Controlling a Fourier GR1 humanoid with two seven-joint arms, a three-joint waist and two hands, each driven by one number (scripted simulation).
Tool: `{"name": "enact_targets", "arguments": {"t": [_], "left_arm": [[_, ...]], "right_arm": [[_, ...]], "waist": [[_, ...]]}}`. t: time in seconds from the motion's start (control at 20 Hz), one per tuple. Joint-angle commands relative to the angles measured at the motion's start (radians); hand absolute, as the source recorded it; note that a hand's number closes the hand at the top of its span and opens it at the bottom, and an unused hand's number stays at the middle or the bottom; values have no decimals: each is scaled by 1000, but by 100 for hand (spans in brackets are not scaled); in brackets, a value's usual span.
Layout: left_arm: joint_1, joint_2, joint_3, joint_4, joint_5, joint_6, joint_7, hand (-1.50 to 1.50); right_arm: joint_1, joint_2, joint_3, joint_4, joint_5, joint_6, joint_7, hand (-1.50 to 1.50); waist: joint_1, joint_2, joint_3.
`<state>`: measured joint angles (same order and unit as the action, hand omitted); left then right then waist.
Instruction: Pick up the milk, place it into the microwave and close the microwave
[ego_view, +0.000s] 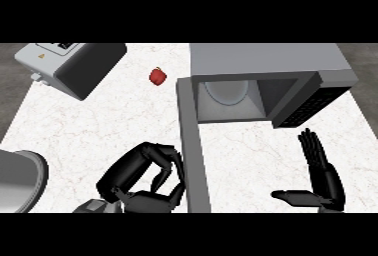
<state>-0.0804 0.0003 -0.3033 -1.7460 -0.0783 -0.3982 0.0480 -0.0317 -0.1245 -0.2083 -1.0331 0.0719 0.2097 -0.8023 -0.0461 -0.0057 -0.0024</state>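
Grey boxy microwave (266, 62) is standing with its door (193, 150) open, the curled left hand (144, 177) is touching that door, the right hand (321, 172) is resting flat open, and the milk is not showing.

White marble counter (111, 125), microwave (266, 60), toaster (70, 67), red object (158, 76)

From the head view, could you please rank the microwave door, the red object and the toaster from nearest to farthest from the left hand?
From the left hand:
1. Microwave door, open, right beside the hand.
2. Red object, farther back on the counter.
3. Toaster, back left corner.
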Motion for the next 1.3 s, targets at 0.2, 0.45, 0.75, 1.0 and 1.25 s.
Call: {"name": "enact_targets", "arguments": {"t": [0.2,0.45,0.75,1.0,1.25], "left_arm": [[-100,0,-229,404,-133,235,-223,150],[-245,0,-371,605,-43,521,-349,150],[-349,0,-478,821,172,677,-527,150],[-454,0,-590,838,317,745,-455,150],[-513,0,-627,819,454,782,-503,150]], "right_arm": [[242,-31,45,-293,11,46,-22,-150],[290,-62,47,-472,-112,188,86,-150],[331,-72,30,-629,-199,220,155,-150],[325,-76,74,-745,-221,241,233,-150],[348,-115,59,-811,-295,293,287,-150]], "waist": [[5,7,0],[-13,10,-1],[-26,17,-1],[-73,24,-2],[-90,26,-3]]}}
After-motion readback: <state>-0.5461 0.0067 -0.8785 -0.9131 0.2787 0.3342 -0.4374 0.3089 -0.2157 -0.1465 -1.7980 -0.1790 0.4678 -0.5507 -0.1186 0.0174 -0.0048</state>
